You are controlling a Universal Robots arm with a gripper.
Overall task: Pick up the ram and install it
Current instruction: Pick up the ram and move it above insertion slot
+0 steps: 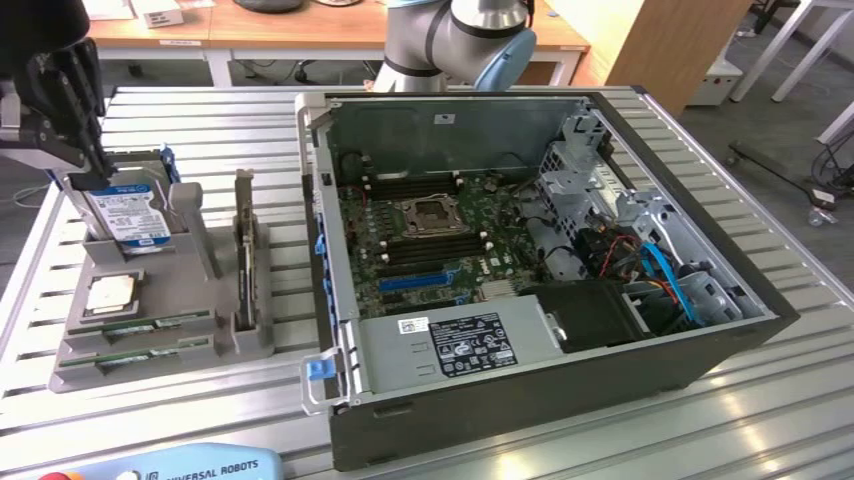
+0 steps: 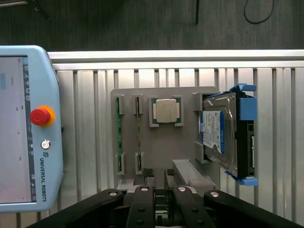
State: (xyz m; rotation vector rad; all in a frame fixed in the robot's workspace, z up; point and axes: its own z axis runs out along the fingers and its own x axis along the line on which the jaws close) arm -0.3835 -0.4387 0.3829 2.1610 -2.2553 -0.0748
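Neighbouring the ram (image 2: 118,137): twin stick (image 2: 138,135), processor (image 2: 166,111).

Grey holder tray (image 2: 156,147) on a slatted metal table (image 2: 90,118). At one end of the tray, upright hard drive (image 2: 216,135) with blue rails. Mid-tray, a square silver processor (image 2: 166,111), flat. Along the tray's long side, dark expansion card (image 1: 244,260) on edge. Just beside that side, open computer case (image 1: 441,130), motherboard exposed. Beyond the tray's opposite end, pendant (image 2: 28,128) with red button.
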